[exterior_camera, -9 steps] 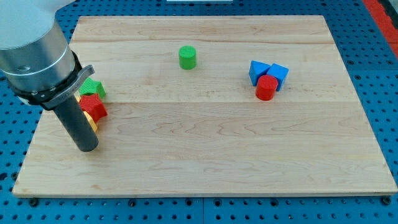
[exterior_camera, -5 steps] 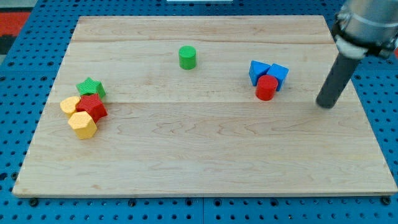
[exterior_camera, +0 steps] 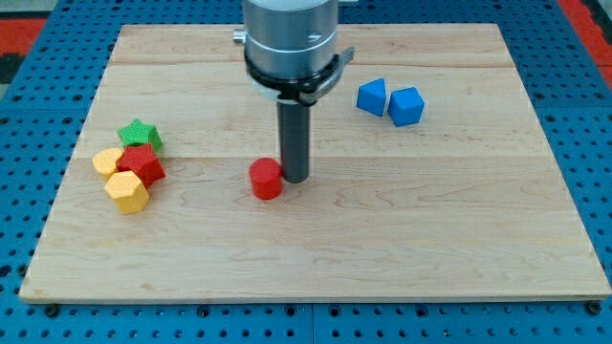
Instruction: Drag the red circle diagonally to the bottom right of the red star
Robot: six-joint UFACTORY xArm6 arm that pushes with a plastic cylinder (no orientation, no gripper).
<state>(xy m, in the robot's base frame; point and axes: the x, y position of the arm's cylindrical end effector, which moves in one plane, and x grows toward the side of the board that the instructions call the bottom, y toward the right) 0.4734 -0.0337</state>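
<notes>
The red circle is a short red cylinder near the middle of the wooden board. My tip touches its right side. The red star lies far off at the view's left, in a cluster with a green star above it and two yellow blocks at its left and lower left. The red circle is level with the star's lower edge, well to its right.
Two blue blocks sit side by side at the upper right. The arm's grey body hangs over the board's top middle and hides what lies behind it there. A blue pegboard surrounds the board.
My tip went from the board's left to its right, then to the middle. The red circle slid left and down from the blue blocks. The blue blocks shifted. The green cylinder no longer shows.
</notes>
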